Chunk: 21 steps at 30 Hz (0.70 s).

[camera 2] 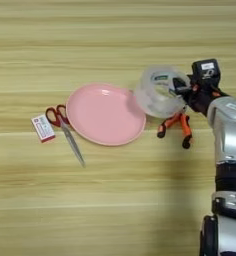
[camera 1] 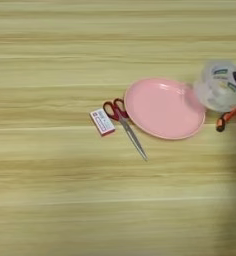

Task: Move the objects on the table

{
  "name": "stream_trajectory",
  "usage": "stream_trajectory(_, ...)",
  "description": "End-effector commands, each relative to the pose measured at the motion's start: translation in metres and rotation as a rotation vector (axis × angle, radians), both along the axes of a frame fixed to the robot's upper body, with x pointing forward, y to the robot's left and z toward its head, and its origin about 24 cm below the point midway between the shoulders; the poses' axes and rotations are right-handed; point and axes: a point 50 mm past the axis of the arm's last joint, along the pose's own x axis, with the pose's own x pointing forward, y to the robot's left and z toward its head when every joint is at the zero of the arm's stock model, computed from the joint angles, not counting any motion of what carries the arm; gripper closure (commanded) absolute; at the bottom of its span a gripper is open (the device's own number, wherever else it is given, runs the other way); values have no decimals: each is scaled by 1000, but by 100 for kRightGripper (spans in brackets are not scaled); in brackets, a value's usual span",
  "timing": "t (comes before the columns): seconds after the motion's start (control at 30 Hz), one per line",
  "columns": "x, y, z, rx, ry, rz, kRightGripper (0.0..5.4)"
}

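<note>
Because the gripper holds the tape roll only by its right wall, fingers pinched narrow on it, the roll can swing or slip. It hangs to their left, over the pink plate's rim; the pliers lie just below the fingers.

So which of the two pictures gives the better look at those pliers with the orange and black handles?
The right eye view. There the orange-and-black-handled pliers show all but their head, lying on the wooden table just below the large clear tape roll. In the left eye view the picture's right edge cuts them off, leaving only part of the handles.
</note>
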Motion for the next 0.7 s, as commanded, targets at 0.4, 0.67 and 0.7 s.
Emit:
stream_trajectory(0.4,-1,-35,41,-100,-118,-70,388)
stream_trajectory(0.67,4,-31,16,-86,-47,-64,388)
stream_trajectory(0.7,5,-31,12,-81,-40,-62,388)
